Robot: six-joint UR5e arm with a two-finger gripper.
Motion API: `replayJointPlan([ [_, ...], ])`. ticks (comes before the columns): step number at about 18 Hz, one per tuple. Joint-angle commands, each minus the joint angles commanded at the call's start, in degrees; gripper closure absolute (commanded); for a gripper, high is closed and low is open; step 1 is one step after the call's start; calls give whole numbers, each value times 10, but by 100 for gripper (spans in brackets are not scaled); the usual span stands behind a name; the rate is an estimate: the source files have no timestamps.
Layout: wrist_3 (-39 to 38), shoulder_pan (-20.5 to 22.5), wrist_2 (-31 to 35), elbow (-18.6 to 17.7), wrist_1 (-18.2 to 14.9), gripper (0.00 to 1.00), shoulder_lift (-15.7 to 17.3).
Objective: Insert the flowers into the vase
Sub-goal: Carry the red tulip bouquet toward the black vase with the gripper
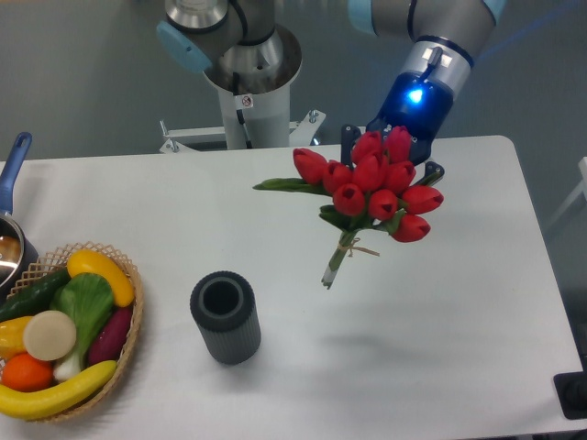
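The flowers (371, 186), a bunch of red tulip buds with green leaves and twine round the stems, hang in the air above the table's middle right, stems pointing down and to the left. My gripper (390, 154) sits behind the buds, mostly hidden by them, and is shut on the bunch; a blue light glows on its wrist. The vase (225, 317), a dark grey ribbed cylinder with an open round mouth, stands upright on the table, lower left of the stem ends and well apart from them.
A wicker basket (128, 275) of fruit and vegetables sits at the table's left edge. A pot with a blue handle (13, 163) is at the far left. The robot base (249, 82) stands behind the table.
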Motion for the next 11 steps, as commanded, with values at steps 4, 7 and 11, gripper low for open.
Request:
replayJointPlan([
  [4,-33,-14,-9,19,0,62,3],
  [7,-37,-30,-10,23,0,62,3],
  [11,-53,-46,-11,24,0,62,5],
])
